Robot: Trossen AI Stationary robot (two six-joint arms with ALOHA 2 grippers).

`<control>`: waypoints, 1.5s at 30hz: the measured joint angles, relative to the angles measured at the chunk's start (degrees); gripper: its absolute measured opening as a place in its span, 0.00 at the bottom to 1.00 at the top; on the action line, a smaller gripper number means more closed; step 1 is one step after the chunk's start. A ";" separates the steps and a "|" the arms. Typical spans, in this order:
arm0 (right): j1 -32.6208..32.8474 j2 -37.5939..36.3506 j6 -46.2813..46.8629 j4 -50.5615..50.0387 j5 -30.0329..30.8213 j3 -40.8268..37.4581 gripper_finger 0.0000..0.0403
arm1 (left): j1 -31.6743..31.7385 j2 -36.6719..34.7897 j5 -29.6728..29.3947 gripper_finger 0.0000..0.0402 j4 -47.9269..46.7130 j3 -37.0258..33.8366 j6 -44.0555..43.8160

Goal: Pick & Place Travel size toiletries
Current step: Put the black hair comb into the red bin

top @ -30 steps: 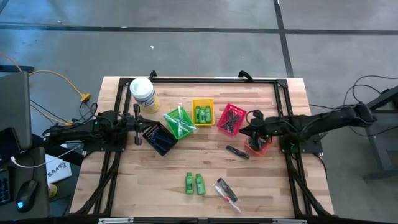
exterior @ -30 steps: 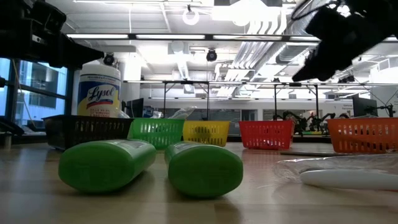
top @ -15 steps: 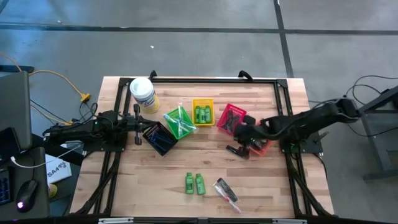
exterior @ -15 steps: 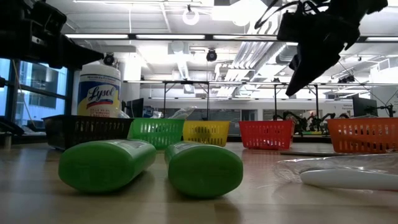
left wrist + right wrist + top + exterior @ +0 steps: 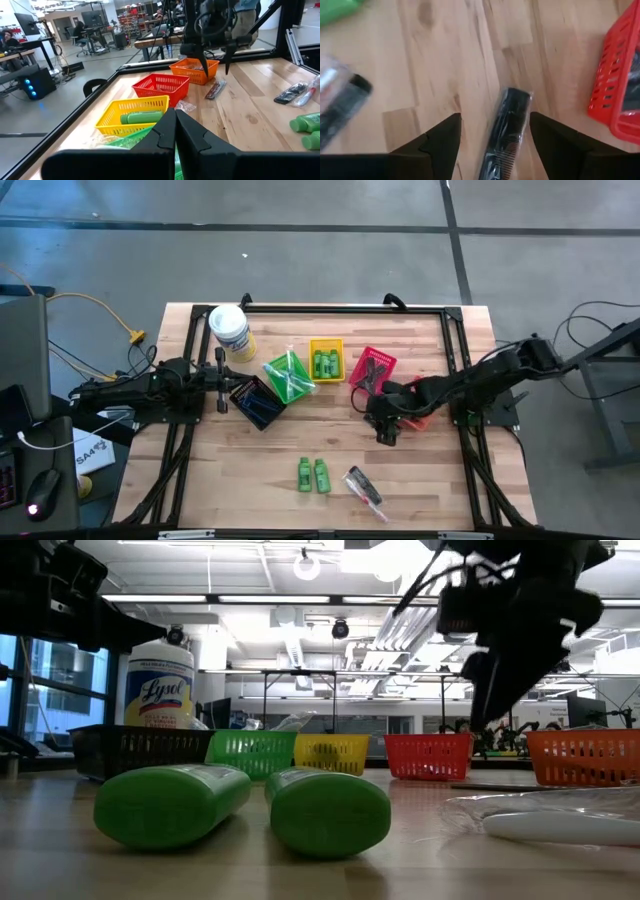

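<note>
**Right gripper spread over a wrapped black comb**

The right gripper (image 5: 384, 430) hangs over the middle of the wooden table (image 5: 440, 480), its two fingers (image 5: 440, 137) wide apart, with a black comb (image 5: 502, 131) in clear wrapping lying flat on the wood between them, untouched. The comb sits just beside the red basket (image 5: 620, 95) and near the orange basket (image 5: 194, 69). Two bright green mini bottles (image 5: 313, 474) and another wrapped comb (image 5: 365, 486) lie nearer the table's front edge. The left gripper (image 5: 175, 131) waits by the black basket (image 5: 255, 402), fingers pressed together.
</note>
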 joint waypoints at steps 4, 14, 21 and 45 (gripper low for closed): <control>0.00 3.55 1.83 -0.03 0.04 0.00 0.57 | 0.00 -0.01 0.00 0.00 0.00 0.00 0.22; 0.22 10.03 4.57 -0.32 0.38 0.00 0.57 | 0.00 -0.02 0.00 0.00 -0.02 0.00 0.22; 0.22 11.60 4.64 -1.65 3.33 -0.02 0.57 | -0.01 -0.02 0.01 0.00 -0.10 0.00 0.22; 1.81 15.39 1.52 0.64 0.02 0.15 0.53 | 0.00 -0.02 0.04 0.00 -0.48 0.00 0.20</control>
